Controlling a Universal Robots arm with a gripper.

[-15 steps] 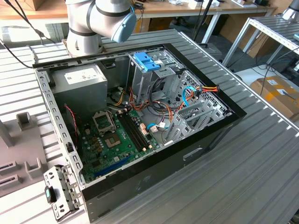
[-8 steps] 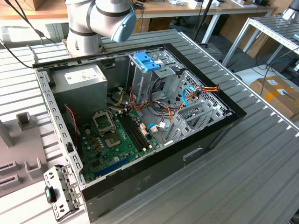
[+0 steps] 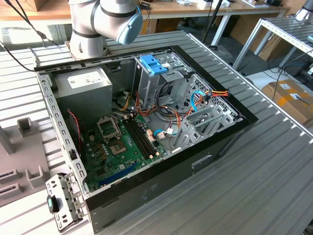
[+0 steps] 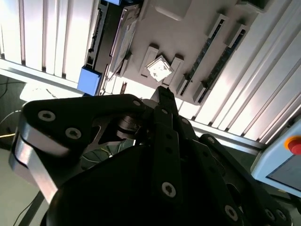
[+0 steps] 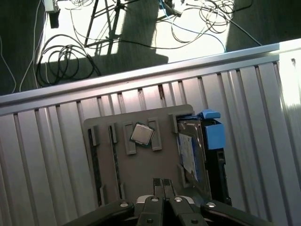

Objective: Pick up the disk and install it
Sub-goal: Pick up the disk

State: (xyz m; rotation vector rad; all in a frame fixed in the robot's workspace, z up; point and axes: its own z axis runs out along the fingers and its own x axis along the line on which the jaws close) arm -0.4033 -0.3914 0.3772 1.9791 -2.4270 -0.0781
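Surface: ribbed aluminium table (image 3: 274, 161), pale grey, with sun glare on parts of it.
Room: dark floor with loose cables (image 5: 66, 61) beyond the table. Wooden benches and a cardboard box (image 3: 293, 98) stand further off.
Case: black computer case (image 3: 146, 191) lying open on the table, with a green circuit board (image 3: 117, 147) inside.
Arm: grey arm (image 3: 105, 19) with a light-blue cap, rising behind the case.
Holder: flat grey holder plate (image 5: 141, 165) with slots, resting on the table.
Disk: silver-grey disk (image 5: 190, 150) with a white label printed in blue. It stands on edge in a slot at one side of the holder plate, a blue rail (image 5: 214, 134) against its outer face.
Chip: square silver chip (image 5: 142, 134) in a cradle on the plate, near the disk but apart from it.
Gripper: black gripper (image 5: 163, 181), fingertips pressed together with nothing between them. It hangs over the plate, clear of the disk.
Edges: the plate sits near the table's edge rail (image 5: 141, 77).
Open room: bare ribbed table on either side of the plate.
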